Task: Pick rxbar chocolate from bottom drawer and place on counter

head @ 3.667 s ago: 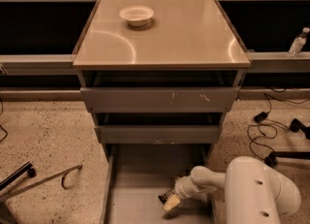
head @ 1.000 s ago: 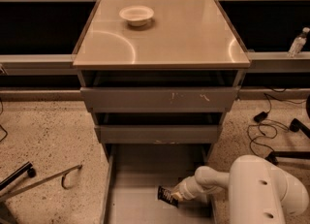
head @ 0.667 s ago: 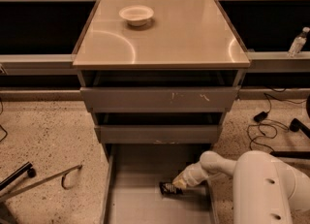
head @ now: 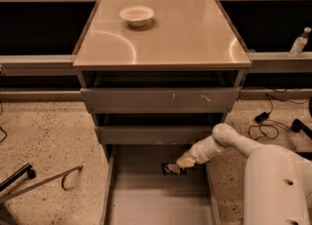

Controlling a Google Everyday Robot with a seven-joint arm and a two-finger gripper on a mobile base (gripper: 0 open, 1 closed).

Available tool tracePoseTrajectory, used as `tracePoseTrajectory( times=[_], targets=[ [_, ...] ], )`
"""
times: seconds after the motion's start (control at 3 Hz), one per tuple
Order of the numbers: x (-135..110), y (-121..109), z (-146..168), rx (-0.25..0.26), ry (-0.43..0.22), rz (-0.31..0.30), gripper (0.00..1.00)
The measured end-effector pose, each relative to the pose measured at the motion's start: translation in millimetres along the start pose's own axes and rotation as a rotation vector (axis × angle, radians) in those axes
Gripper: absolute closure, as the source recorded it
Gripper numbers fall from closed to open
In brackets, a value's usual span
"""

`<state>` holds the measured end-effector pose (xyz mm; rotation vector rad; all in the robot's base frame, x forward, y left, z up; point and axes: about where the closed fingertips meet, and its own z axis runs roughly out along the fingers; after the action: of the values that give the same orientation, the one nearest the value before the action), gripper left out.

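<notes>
The rxbar chocolate [head: 173,169], a small black wrapper with white lettering, hangs from my gripper [head: 185,161] over the back of the open bottom drawer [head: 156,202]. The gripper is shut on the bar's right end and holds it well above the drawer's grey floor, close under the middle drawer's front [head: 151,134]. My white arm reaches in from the lower right. The tan counter [head: 185,39] lies above, at the top of the cabinet.
A white bowl [head: 137,14] sits at the counter's back left. The upper drawer [head: 156,100] is slightly pulled out. A water bottle [head: 298,41] stands on the right black shelf. Cables [head: 265,117] lie on the floor at right, a black stand [head: 17,176] at left.
The gripper closed on the bar in the drawer and has moved up and toward the back of the drawer, carrying the bar with it.
</notes>
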<state>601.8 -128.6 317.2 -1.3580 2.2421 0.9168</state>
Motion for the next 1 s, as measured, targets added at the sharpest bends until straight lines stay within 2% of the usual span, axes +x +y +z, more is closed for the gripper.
tracePoseTrajectory(
  times=[0.33, 0.67, 1.0],
  targets=[
    [5.9, 18.2, 3.4, -0.069, 0.018, 0.002, 1.00],
    [5.8, 18.2, 3.4, -0.069, 0.018, 0.002, 1.00],
    [-1.8, 26.0, -5.4, -0.018, 0.022, -0.045, 1.00]
  ],
)
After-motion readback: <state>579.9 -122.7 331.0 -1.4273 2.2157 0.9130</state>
